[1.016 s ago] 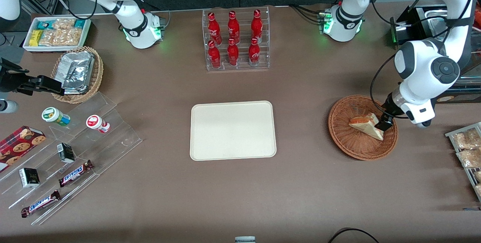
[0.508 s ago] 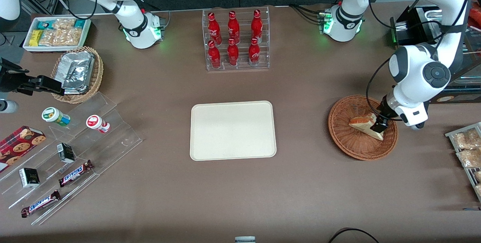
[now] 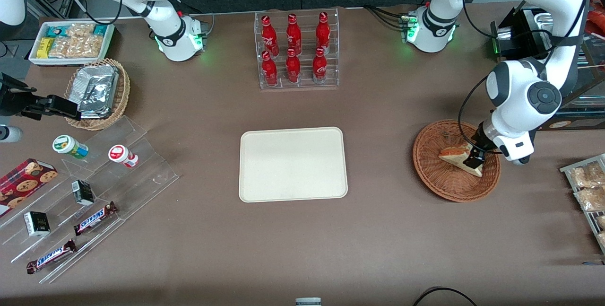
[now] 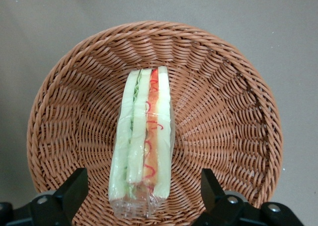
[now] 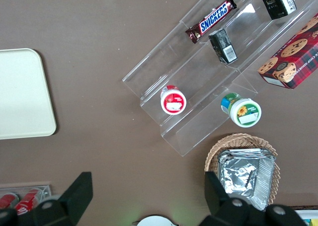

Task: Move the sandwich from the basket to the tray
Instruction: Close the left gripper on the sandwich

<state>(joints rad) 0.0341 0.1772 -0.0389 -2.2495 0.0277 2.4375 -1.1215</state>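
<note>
The sandwich [image 3: 453,155], a wrapped wedge of pale bread with red and green filling, lies in the round reddish-brown wicker basket [image 3: 431,180] toward the working arm's end of the table. My gripper [image 3: 474,160] hangs low over the basket at the sandwich's wide end and is open. In the left wrist view the sandwich [image 4: 143,141] runs lengthwise between the two dark fingers [image 4: 74,188], with a clear gap on each side, and the basket [image 4: 223,112] fills the picture around it. The cream tray [image 3: 293,164] lies flat at the table's middle with nothing on it.
A clear rack of red bottles [image 3: 297,50] stands farther from the front camera than the tray. Snack packets [image 3: 586,187] lie beside the basket at the table's edge. A tan basket of foil packs [image 3: 97,92] and clear stepped shelves with snacks [image 3: 94,192] sit toward the parked arm's end.
My gripper has shifted a little toward the table's middle and come in over the sandwich's wide end. The sandwich and basket have not moved.
</note>
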